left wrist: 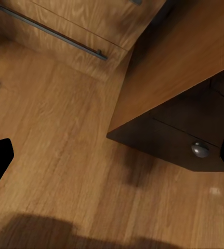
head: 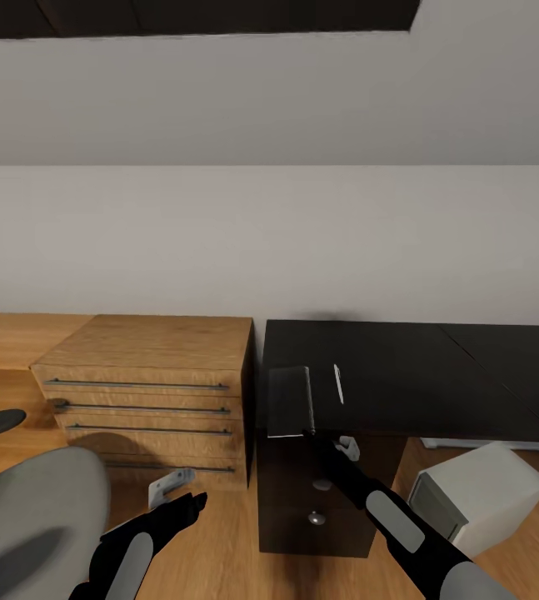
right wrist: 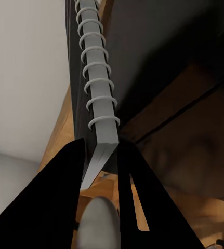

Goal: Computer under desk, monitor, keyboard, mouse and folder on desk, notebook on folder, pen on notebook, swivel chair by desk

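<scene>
Progress: early, as far as the views show. Reading from 9 o'clock to 3 o'clock in the head view:

- Swivel chair (head: 27, 508): grey padded seat with a black armrest, at 8 o'clock, standing apart from the worktop. No folder is visible on the part of it that shows.
- Left gripper (head: 173, 490): hangs low in front of the wooden drawer chest (head: 148, 387). Jaws released, grasping nothing; the left wrist view looks down on wood-grain floor between the spread fingertips.
- Notebook (head: 290, 402): glossy dark-grey cover, wire spiral binding, held above the near-left corner of the worktop (head: 402, 375).
- Right gripper (head: 346, 446): at the worktop's front edge. In the right wrist view the jaws are clenched on the notebook's near corner (right wrist: 99, 150).
- Pen (head: 337, 383): thin white stick, just beside the notebook at its 3 o'clock side.
- Computer (head: 477, 496): light-grey box on the floor beneath the worktop; this step judged complete.

Stacking is not yet done.

Materials: worktop glossy black; chest light oak with metal bar handles; drawer unit dark with round knobs.
</scene>
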